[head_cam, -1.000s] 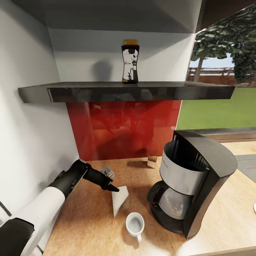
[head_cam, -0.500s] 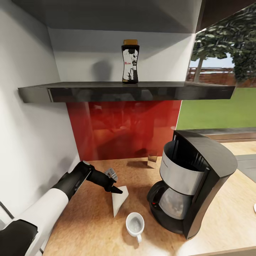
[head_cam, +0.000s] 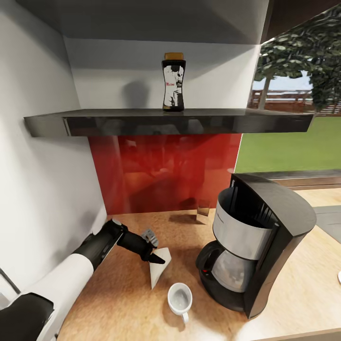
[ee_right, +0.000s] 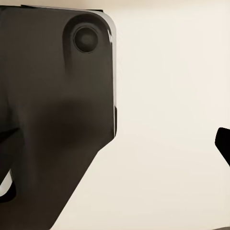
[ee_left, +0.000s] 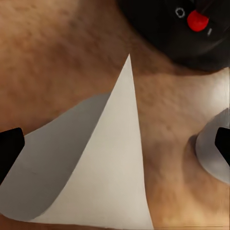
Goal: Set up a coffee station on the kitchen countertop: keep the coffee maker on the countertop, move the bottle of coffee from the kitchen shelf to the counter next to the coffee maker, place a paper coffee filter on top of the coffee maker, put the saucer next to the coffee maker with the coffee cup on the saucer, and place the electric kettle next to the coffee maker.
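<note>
While my left gripper [head_cam: 154, 253] hangs spread over the paper coffee filter [head_cam: 157, 271] (fingertips straddling it), a shallow pinch could skate it; the coffee cup [head_cam: 180, 299] waits at five o'clock.

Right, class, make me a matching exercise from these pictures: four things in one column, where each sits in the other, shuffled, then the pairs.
Things:
1. bottle of coffee
2. paper coffee filter
3. coffee cup
4. glass carafe

Places:
A. inside the coffee maker
B. on the black kitchen shelf
C. on the kitchen countertop, under the left pincer
D. on the countertop, nearest the camera

Pairs: 1-B, 2-C, 3-D, 4-A
</note>
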